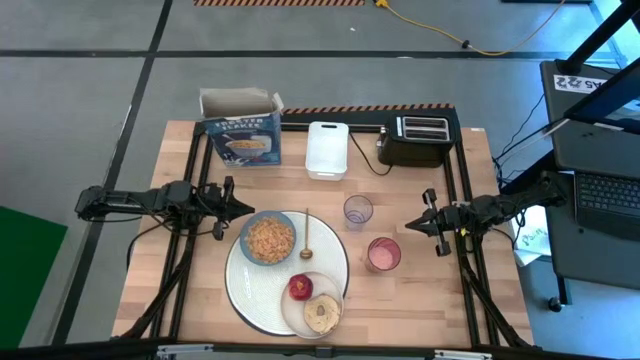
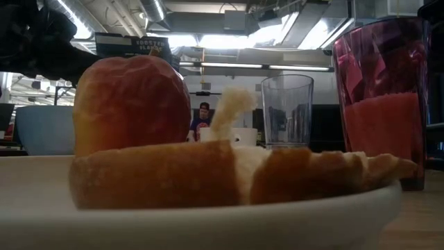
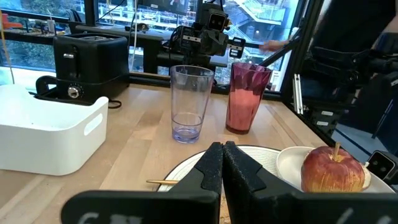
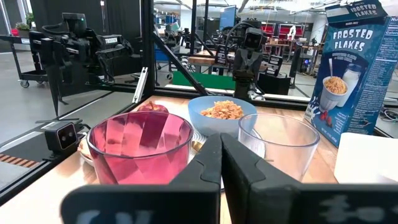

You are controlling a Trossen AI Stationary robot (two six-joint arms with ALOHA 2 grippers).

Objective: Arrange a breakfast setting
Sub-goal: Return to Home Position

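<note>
The big white plate [image 1: 250, 290] lies at the table's near middle. On it sit a blue bowl [image 1: 268, 238] of cereal flakes, a gold-coloured spoon [image 1: 307, 235] and a small cream plate [image 1: 340, 296]. That small plate carries a red apple [image 1: 300, 288] and a toasted bread round [image 1: 322, 313]. Right of the plate stand a clear tinted cup [image 1: 358, 211] and a pink cup [image 1: 383, 255] with pink drink in it. My left gripper [image 1: 232, 207] waits shut, level, left of the bowl. Right of the cups, my right gripper [image 1: 412, 224] is also shut, level, and touches nothing.
A cereal box [image 1: 240, 130], a white rectangular tray [image 1: 327, 150] and a black toaster [image 1: 412, 140] with its cord line the table's far edge. A black frame runs along the table's sides. Bare wood lies at the near left and near right corners.
</note>
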